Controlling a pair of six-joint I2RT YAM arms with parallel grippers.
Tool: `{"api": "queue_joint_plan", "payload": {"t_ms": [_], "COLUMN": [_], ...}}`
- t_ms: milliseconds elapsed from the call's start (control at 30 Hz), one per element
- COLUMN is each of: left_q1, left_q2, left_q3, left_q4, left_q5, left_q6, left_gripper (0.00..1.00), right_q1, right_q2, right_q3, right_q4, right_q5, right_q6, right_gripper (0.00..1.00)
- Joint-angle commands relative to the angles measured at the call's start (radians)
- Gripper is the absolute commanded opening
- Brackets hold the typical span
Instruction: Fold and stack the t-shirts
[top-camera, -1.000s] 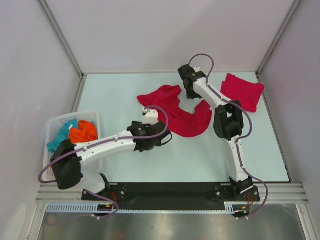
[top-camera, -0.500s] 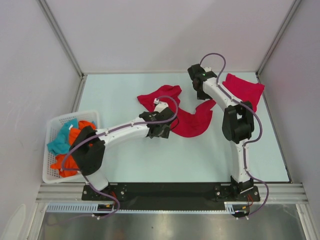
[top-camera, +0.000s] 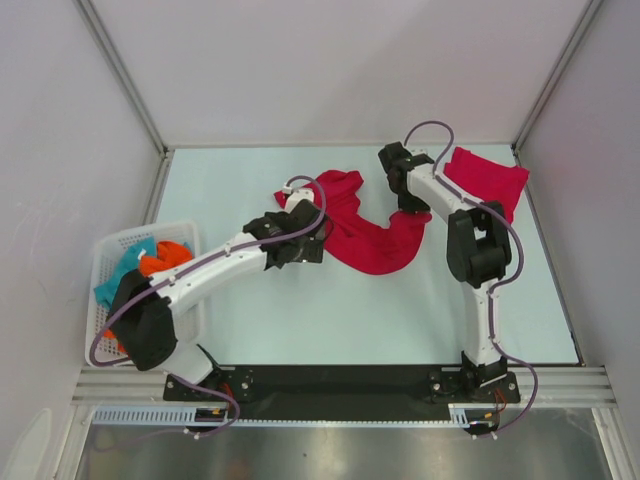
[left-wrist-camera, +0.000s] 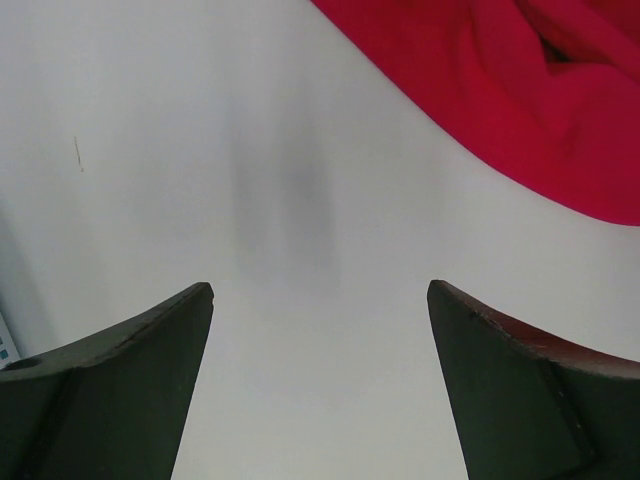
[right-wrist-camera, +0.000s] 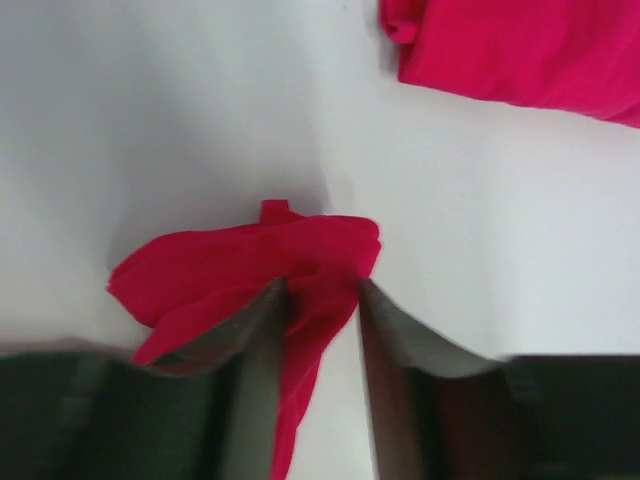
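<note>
Desk (top-camera: 400, 310): pale mint, smooth and matte, with a soft grey shadow ahead of each claw.
Room: plain whitish panels (top-camera: 330, 70) close in three sides, with metal posts (top-camera: 120, 75) at the far corners. A black base plate (top-camera: 340, 385) at the near edge carries both arms.
Right claw (right-wrist-camera: 320, 285): closing on one bunched end of the crumpled t-shirt (top-camera: 365, 245). Red cloth lies between the fingers, and a lobe spills out ahead of the tips and off to their left.
Left claw (left-wrist-camera: 320, 290): released, jaws spread wide, only bare desk between them. The crumpled t-shirt's edge lies ahead and to its right, not touching.
Crumpled t-shirt: a loose curved band on the desk, running from the right claw across to beside the left claw.
Folded t-shirt (top-camera: 487, 180): ahead and to the right of the right claw, apart from it, with bare desk between (far right corner in the overhead view).
Basket (top-camera: 140, 230): white, well to the left of the left claw, beside that arm's elbow, holding teal cloth (top-camera: 118, 280) and orange cloth (top-camera: 165, 262).
Hidden: from above, both claws' fingertips are covered by their own wrists. The left arm covers much of the basket and one end of the crumpled t-shirt. The right wrist view cuts the folded t-shirt off at the top edge. I cannot tell whether the bunched end is lifted off the desk.
</note>
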Motion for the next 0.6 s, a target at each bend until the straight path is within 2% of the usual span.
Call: {"api": "queue_joint_plan", "payload": {"t_ms": [0,33,67,133,333,433,567], "left_q1": [0.005,0.005,0.005,0.005,0.005,0.005,0.006], "left_q2": [-0.071,-0.073,-0.071,-0.073,-0.080,-0.074,-0.076], "left_q3": [-0.021,-0.024,-0.029,-0.041,-0.055,-0.055,-0.070], "left_q4": [0.002,0.002,0.003,0.003,0.016,0.026,0.058], "left_q5": [-0.003,-0.001,0.002,0.003,0.009,0.009,0.023], "left_q6": [0.022,0.025,0.024,0.021,0.021,0.024,0.027], "left_gripper": [0.94,0.94,0.94,0.94,0.94,0.94,0.94], "right_q1": [0.029,0.036,0.041,0.056,0.085,0.128,0.212], "right_q2": [0.034,0.040,0.051,0.056,-0.027,-0.139,-0.277], "right_q3": [0.016,0.018,0.019,0.016,-0.069,-0.128,-0.220], "right_q4": [0.042,0.044,0.044,0.039,0.047,0.028,-0.063], "right_q5": [-0.015,-0.021,-0.028,-0.024,-0.022,-0.004,0.094], "right_q6": [0.023,0.012,0.008,-0.003,-0.022,0.020,0.084], "right_gripper": [0.30,0.23,0.11,0.00,0.00,0.00,0.00]}}
